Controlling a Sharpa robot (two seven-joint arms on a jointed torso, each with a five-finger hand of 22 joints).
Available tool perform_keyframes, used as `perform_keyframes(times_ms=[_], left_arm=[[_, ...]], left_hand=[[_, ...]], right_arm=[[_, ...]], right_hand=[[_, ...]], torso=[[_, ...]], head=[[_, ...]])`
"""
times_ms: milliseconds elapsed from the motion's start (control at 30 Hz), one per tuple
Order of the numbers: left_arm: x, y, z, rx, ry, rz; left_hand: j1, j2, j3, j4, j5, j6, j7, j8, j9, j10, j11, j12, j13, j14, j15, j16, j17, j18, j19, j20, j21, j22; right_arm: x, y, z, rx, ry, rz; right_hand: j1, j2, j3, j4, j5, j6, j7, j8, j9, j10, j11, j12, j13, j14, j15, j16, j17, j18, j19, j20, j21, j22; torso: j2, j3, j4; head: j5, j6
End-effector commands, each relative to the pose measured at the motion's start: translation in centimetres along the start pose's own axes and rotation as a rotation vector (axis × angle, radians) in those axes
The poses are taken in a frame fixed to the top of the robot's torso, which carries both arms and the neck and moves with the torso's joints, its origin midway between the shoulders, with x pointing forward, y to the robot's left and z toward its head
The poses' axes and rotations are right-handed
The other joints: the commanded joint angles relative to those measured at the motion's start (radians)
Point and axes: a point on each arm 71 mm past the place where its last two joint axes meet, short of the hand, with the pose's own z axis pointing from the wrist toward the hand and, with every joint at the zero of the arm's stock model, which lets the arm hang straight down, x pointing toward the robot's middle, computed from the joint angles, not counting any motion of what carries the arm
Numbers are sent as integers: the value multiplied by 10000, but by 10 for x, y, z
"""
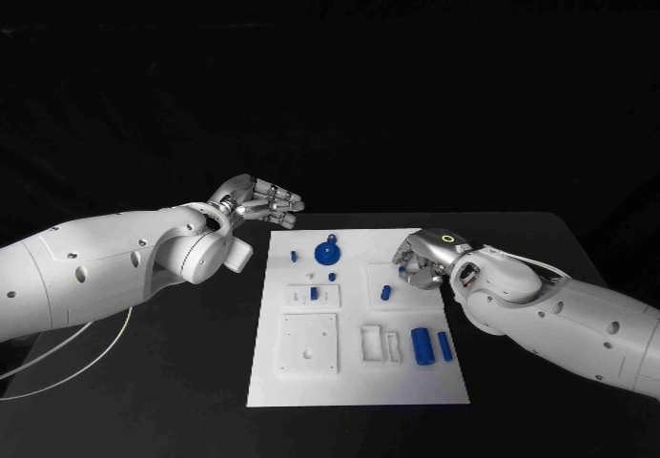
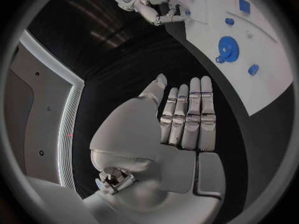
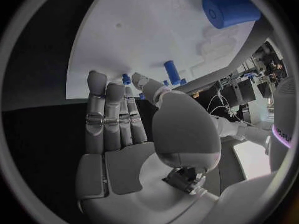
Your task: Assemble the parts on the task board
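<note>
Task board [image 1: 355,382] between hands (untouched)

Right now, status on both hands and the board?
Left hand open, empty, off the task board's far left corner. Right hand open at the board's right edge, holding nothing. Blue gear and other parts loose on the board. Nothing in the way.

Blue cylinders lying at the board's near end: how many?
2. The thick cylinder lies near the board's right edge; the thin cylinder lies beside it, nearer that edge. The right hand hides no others.
</note>
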Motion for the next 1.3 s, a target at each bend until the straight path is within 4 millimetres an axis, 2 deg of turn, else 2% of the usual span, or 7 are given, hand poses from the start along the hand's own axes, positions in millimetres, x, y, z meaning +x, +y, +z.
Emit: perform_keyframes(times_ms=[33,200,367,600,800,1033,1300], left_arm=[[-1,0,0,8,-91,-49],[-3,5,1,-600,-59,308],[-7,12,4,-1409,16,954],[-14,23,10,-2700,183,2069],[-16,30,17,-3844,617,3549],[-17,33,28,-5048,972,5342],[-12,30,38,-5954,1534,6772]], left_hand=[[82,-14,11,73,-35,54,19,11,10,47,-12,4,4,79,2,-19,12,45,62,-11,71,-20],[-178,-267,-243,290,-311,-35,36,9,9,-15,2,10,11,296,-31,5,102,34,220,-26,119,-87],[-534,-1233,-56,1295,-796,-375,-64,29,23,-64,-96,16,17,1223,-363,898,632,-18,957,-363,626,84],[-668,-1196,-258,1681,-815,-183,-44,-16,-3,909,-405,57,32,1549,-812,3185,1925,-201,1389,-909,1925,1160],[-1193,-1013,-347,1971,-808,85,-210,24,27,1880,-716,80,66,1629,-1118,4956,2877,-182,1419,-1167,3064,2246],[-2121,-968,-246,2554,-818,690,-558,59,595,3291,-1267,952,646,1628,-1631,7951,4763,-250,1149,-1696,5342,4543],[-2745,-1436,115,3349,-814,1216,-909,224,2216,3288,-1636,3040,2451,1557,-1931,10125,5884,-286,906,-2006,6671,6286]], right_arm=[[-2,0,-1,1,-294,-113],[-6,-2,-3,-34,-795,201],[-9,-2,-6,-141,-1050,753],[-23,-9,-10,-11,-1589,2344],[-43,-24,-9,529,-2391,4667],[-65,-48,-4,1322,-3208,7160],[-80,-68,4,1988,-3376,8726]], right_hand=[[-49,-153,41,-5,5,-31,28,-32,-9,-76,24,-54,-15,-14,50,24,-26,134,384,66,-12,-44],[69,-390,-1168,121,-529,-605,175,-39,-42,-1274,311,-35,-11,-142,216,-208,-269,330,291,230,-793,-459],[372,-514,-2607,698,-606,-1042,-33,-26,-42,-2143,523,-39,-17,-216,378,-497,-841,525,296,423,-1285,-1037],[405,-430,-3589,1799,-293,-1102,-29,-25,-39,-1831,454,-38,-17,-253,355,-250,-1214,543,380,428,-1314,-1439],[202,91,-4591,2373,998,-937,311,-26,-40,-1173,345,-41,-14,-252,277,-121,-1303,488,371,349,-1160,-1538],[-155,959,-5581,2086,2600,-714,114,-21,-11,220,-28,9,122,-258,6,-99,-1308,262,353,103,-1067,-1579],[-414,1425,-6123,1696,2913,-502,-89,-14,67,1739,-481,155,1206,-200,-299,-193,-1215,-104,354,-239,-985,-1613]], torso=[[-8,2,-7],[-2,18,3],[-5,16,-5],[-1,5,-9],[7,1,-13],[17,-7,-18],[41,-11,-46]], head=[[1,-2],[9,6],[90,20],[182,42],[224,29],[283,52],[369,45]])
